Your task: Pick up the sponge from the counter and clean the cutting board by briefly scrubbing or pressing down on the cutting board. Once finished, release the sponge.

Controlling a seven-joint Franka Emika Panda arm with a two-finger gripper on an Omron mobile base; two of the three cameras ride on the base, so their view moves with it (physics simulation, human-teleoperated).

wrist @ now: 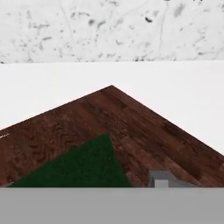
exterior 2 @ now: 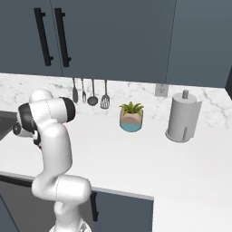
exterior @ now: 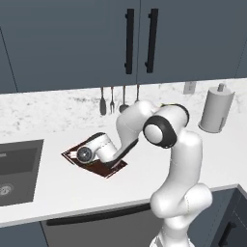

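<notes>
1. The sponge (wrist: 76,166) lay flat on the cutting board (wrist: 131,122), green face up, right under the hand.
2. The board itself sat on the white counter (exterior: 58,193), between the sink (exterior: 17,169) and the arm's base.
3. The gripper (exterior: 77,155) was down low over the board; whether the jaws were parted or closed on anything, I couldn't tell, since the fingertips were out of sight.
4. My read: this was the release step, so the fingers should spread fully, then lift straight up.
5. Lifting askew might have dragged the sponge off the board.
</notes>
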